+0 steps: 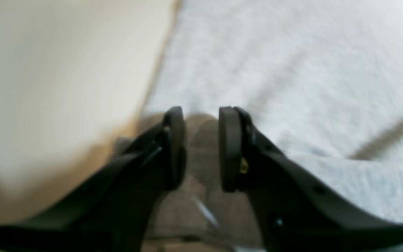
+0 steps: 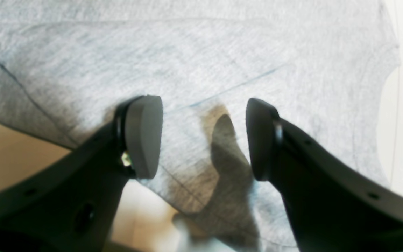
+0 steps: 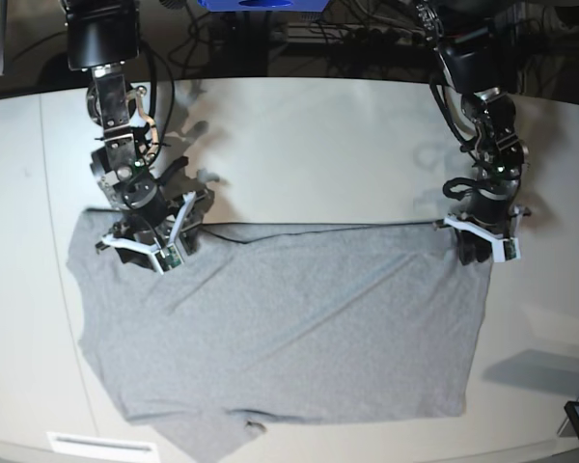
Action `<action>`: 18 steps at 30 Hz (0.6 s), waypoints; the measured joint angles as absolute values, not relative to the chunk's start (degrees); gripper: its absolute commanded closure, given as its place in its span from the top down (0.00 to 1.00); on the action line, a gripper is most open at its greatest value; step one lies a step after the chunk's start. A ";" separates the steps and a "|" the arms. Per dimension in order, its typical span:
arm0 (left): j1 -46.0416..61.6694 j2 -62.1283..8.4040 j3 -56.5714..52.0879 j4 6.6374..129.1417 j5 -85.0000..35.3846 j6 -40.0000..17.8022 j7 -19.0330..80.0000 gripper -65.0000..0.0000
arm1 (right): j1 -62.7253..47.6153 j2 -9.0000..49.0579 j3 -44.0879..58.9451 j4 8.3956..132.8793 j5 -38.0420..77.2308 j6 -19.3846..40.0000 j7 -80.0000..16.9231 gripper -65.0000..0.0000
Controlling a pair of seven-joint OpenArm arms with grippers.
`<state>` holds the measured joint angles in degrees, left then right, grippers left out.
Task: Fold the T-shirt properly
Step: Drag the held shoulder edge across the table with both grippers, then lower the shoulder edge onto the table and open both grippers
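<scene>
Left hand point(image 1: 201, 148) with fingers apart over the T-shirt's point(image 3: 280, 328) far corner near the table point(image 3: 318, 145) edge, our right hand point(image 2: 203, 138) also spread wide above grey cloth, nothing gripped, we see the shirt lying flat, plain side up.
</scene>
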<state>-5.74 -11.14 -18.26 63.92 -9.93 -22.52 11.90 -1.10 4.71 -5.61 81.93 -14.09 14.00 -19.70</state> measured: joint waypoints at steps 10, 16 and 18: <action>-5.54 -9.69 -17.96 64.07 -8.38 -22.55 10.66 0.27 | -2.42 3.55 3.53 81.84 -12.80 15.38 -18.83 0.55; -4.67 -9.69 -17.93 64.84 -8.38 -22.55 10.50 0.27 | -3.68 3.44 4.75 81.97 -12.38 15.25 -17.56 0.55; -3.57 -9.67 -17.85 66.13 -8.36 -22.57 10.87 0.27 | -4.16 3.44 4.78 82.08 -12.36 14.92 -17.17 0.55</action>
<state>-3.57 -9.67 -17.85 66.13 -8.36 -22.57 10.87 -4.16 3.44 4.78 82.08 -12.36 14.92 -17.17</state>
